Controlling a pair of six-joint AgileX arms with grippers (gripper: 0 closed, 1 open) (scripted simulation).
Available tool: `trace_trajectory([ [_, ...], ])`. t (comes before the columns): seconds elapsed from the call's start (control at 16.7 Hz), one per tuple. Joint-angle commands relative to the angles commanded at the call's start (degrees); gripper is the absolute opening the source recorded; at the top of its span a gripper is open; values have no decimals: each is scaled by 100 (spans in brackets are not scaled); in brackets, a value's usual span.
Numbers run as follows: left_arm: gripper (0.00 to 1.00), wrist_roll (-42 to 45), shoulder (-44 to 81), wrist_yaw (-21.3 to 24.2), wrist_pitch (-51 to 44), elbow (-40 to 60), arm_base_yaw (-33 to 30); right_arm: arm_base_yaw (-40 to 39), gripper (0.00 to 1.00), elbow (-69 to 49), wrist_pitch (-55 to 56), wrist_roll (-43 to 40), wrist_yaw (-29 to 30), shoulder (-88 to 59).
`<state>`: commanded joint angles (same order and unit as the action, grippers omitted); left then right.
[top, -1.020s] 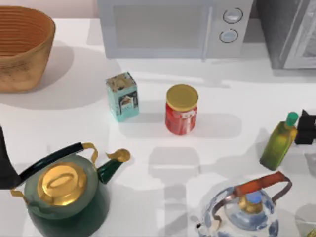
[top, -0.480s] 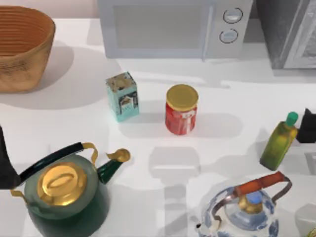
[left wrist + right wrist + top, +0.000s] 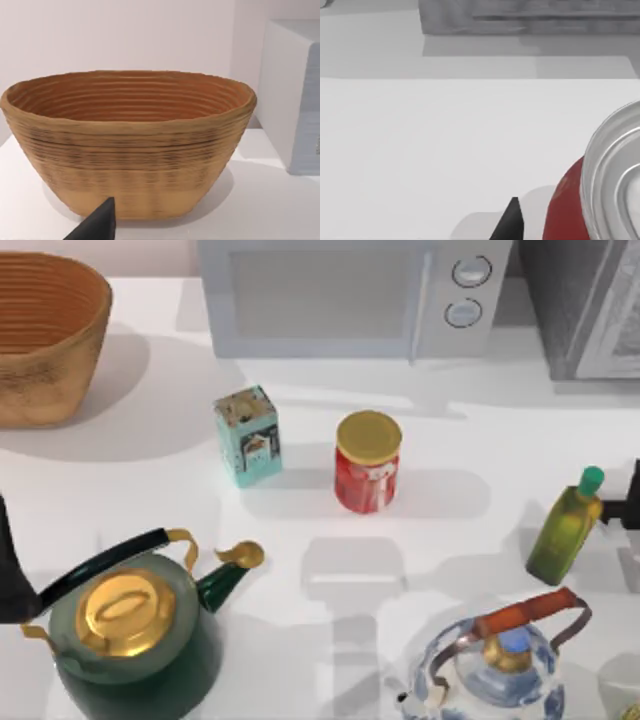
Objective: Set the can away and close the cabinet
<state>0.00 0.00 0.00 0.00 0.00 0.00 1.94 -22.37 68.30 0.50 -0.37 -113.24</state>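
Right gripper (image 3: pixel 632 498) at table's (image 3: pixel 450 440) right edge beside can (image 3: pixel 600 195); finger state unclear

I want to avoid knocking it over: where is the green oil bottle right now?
In the top view the green oil bottle stands upright near the table's right edge, just beyond the blue-and-white kettle and right of the red jar.

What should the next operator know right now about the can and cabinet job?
The left tool is parked at the table's left edge, facing the basket.
The right tool is at the right edge, beside the oil bottle.
The can stands on the table near the right tool, not gripped.
The cabinet is back right; its door looks open.
Done: nothing. Left: grasp the can, stow it, shut the door.
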Motion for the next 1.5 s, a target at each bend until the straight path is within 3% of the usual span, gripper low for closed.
trace_trajectory([
  [0.12, 100, 0, 0, 0, 0, 0, 0, 0, 0, 0, 0, 0, 0, 0],
  [0.78, 100, 0, 0, 0, 0, 0, 0, 1, 0, -80, -213, 38, -13, 205],
  [0.96, 100, 0, 0, 0, 0, 0, 0, 9, 0, -272, -967, 65, -26, 811],
  [1.5, 100, 0, 0, 0, 0, 0, 0, -5, 0, -1025, -4600, 30, -62, 3276],
])
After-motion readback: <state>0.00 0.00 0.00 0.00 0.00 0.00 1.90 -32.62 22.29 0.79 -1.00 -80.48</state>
